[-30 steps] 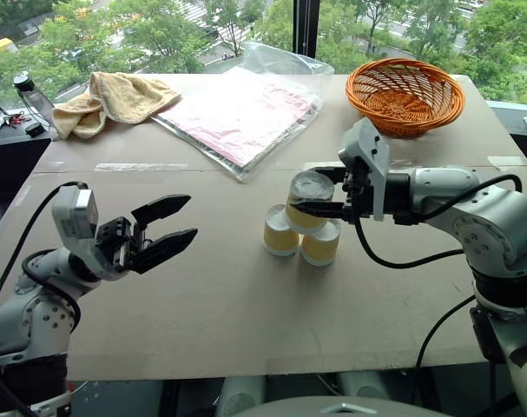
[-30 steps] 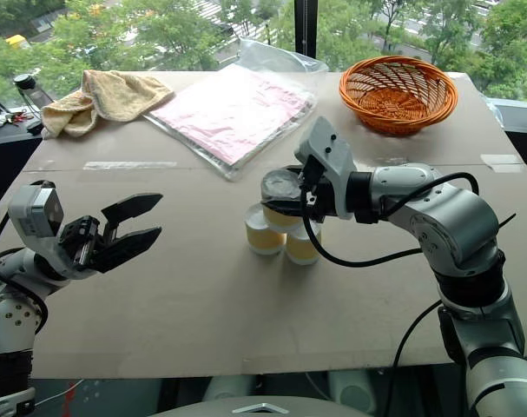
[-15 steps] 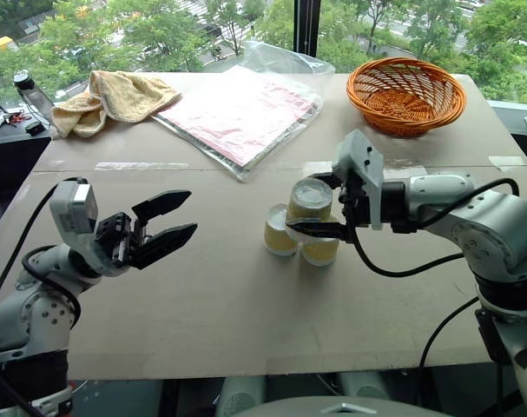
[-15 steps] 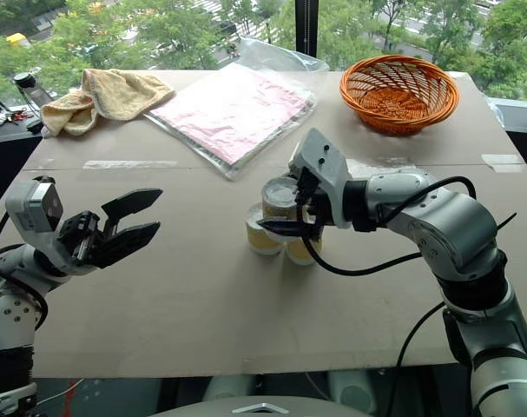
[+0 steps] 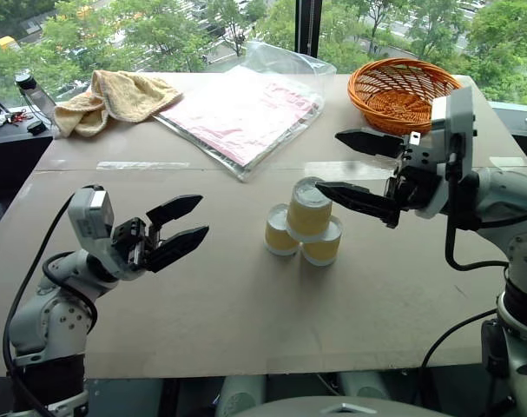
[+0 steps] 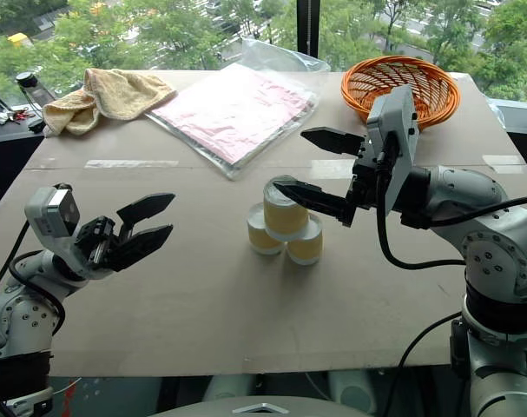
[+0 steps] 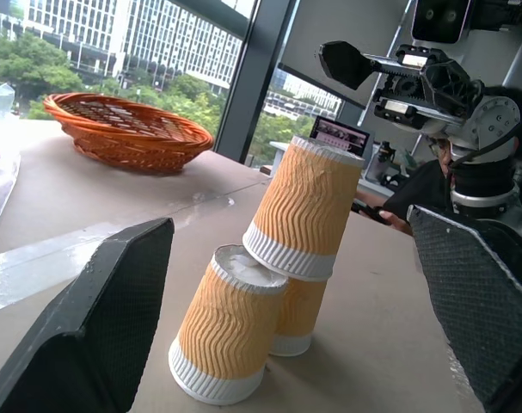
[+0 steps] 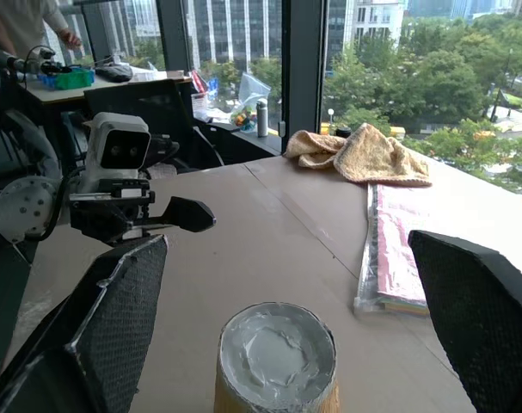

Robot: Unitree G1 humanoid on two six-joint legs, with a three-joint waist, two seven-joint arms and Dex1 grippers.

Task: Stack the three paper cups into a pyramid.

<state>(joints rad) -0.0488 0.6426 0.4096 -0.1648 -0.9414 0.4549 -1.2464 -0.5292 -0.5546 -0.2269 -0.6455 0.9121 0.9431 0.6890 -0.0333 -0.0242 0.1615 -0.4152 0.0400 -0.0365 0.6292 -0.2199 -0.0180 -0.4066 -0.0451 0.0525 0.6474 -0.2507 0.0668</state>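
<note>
Paper cups (image 5: 303, 224) are standing stacked; we are holding our right hand (image 5: 360, 167) and left hand (image 5: 187, 228) open, clear of the upright top cup (image 7: 309, 206).

paper cups (image 7: 269, 284) stacked, orange basket (image 7: 136, 133) behind

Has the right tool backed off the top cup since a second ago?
Yes. The right tool has opened and pulled away toward the orange basket, leaving the top cup resting on the two lower cups.
</note>
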